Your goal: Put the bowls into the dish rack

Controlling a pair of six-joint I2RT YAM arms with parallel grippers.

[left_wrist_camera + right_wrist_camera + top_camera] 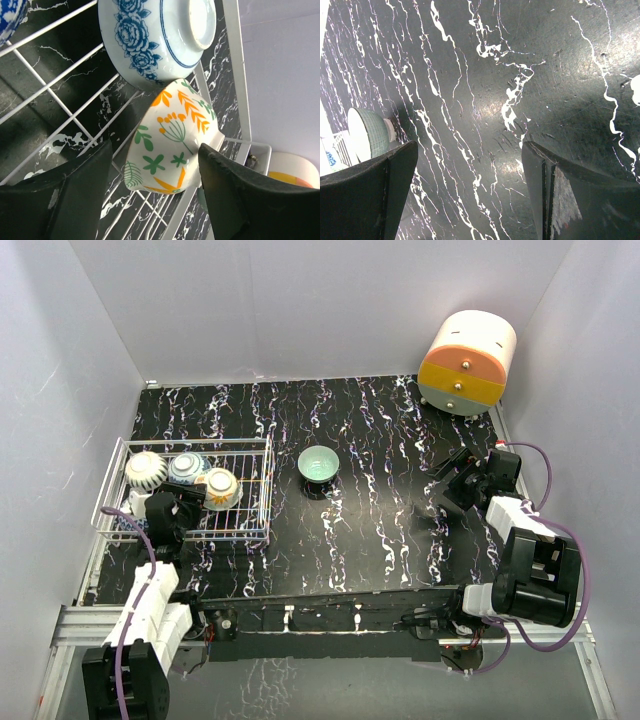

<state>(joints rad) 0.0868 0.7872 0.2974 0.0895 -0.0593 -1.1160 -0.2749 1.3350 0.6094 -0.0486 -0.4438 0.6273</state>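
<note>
Left wrist: we see the left gripper (155, 146) released, fingers spread either side of the floral bowl (175, 125); that bowl lies tipped on its side on the dish rack (234, 50) wires, touching the blue-rose bowl (150, 40) at its 12 o'clock; we can't tell if either finger touches it.

Top external: rack sits at 9 o'clock on the table (400, 540); we count three bowls along its far half, the dark-patterned bowl (146, 470) at 9 o'clock, blue-rose in the middle, floral at 3 o'clock; left gripper reaches in from the rack's 6 o'clock edge; teal bowl (318, 464) stands upright on the table near the rack's 3 o'clock side, apart from it.

Right gripper (469, 145) is at the table's 3 o'clock, spread wide over bare tabletop, nothing between the fingers; teal bowl well apart at its 9 o'clock; drawer unit (467, 362) at 1 o'clock.
</note>
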